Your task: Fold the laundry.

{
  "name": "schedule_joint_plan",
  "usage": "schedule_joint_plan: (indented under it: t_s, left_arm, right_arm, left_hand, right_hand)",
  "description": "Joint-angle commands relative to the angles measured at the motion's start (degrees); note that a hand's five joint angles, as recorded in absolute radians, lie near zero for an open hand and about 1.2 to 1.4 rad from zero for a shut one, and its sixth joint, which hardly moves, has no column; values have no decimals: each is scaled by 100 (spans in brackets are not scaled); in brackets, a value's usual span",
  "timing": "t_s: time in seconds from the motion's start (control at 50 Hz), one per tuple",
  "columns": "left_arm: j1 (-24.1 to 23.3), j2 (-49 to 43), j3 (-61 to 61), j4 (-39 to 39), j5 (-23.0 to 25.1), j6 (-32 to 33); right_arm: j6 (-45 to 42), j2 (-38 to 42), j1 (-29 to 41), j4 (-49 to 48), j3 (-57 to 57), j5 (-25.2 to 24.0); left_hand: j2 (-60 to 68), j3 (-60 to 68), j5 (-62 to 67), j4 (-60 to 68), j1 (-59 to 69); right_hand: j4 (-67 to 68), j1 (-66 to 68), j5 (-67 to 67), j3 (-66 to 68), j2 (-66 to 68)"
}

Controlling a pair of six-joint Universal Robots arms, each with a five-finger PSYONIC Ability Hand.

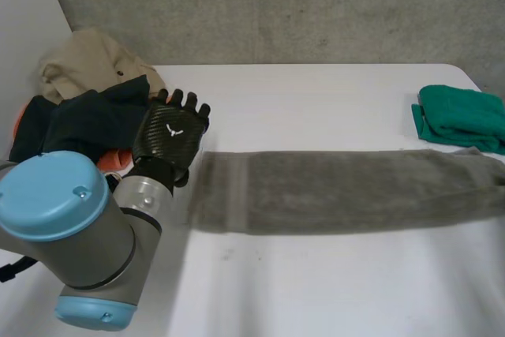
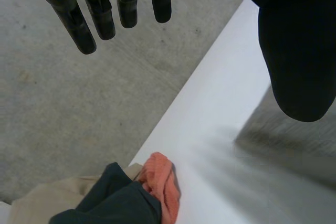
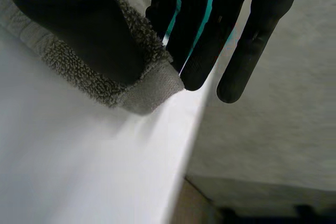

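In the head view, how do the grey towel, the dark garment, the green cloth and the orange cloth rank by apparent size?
Largest to smallest:
1. grey towel
2. dark garment
3. green cloth, cut by the view's edge
4. orange cloth, mostly covered by the dark garment

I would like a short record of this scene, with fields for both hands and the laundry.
left hand: open, holding nothing
right hand: pinches a corner of the long grey terry towel
towel: long strip across the white table
other laundry: heap of beige, dark and orange clothes; folded green cloth
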Motion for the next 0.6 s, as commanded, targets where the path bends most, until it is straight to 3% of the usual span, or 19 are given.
schedule_joint_plan:
  t_s: [0.02,0.18,0.26,0.32,0.4,0.48,0.58,0.6]
  left_arm:
    - [3,210,-139,0,2,-9]
    - [12,315,-148,-35,-7,-106]
    - [47,403,-148,-44,-16,-255]
    - [56,421,-156,-79,-16,-370]
    - [64,421,-218,-167,-7,-405]
    - [56,412,-279,-176,-7,-431]
    - [38,412,-315,-176,2,-431]
    - [38,412,-315,-176,11,-431]
  right_arm:
    - [-827,-194,131,-83,-4,43]
    - [297,-722,2284,-566,-267,-255]
    - [500,-714,3355,-777,-443,-694]
    - [492,-268,4479,-813,-785,-1124]
    - [457,558,5350,-673,-1276,-1257]
    - [378,1069,5808,-462,-1462,-1327]
    - [474,1019,5836,-382,-1375,-1319]
    - [492,975,5836,-391,-1349,-1302]
  left_hand:
    - [-176,-213,-291,-172,-120]
    - [-176,-213,-291,-172,-120]
    - [-176,-213,-291,-172,-120]
    - [-176,-213,-291,-172,-120]
    - [-176,-213,-291,-172,-120]
    - [-176,-213,-291,-172,-120]
    - [-176,-213,-291,-172,-120]
    - [-176,-213,-291,-172,-120]
  right_hand:
    - [1119,1683,1354,1151,1269]
    - [1119,1683,1354,1151,1269]
    - [1119,1683,1354,1151,1269]
    - [1119,1683,1354,1151,1269]
    - [1119,1683,1354,1151,1269]
    - [1119,1683,1354,1151,1269]
    - [1119,1683,1354,1151,1269]
    - [409,973,644,441,559]
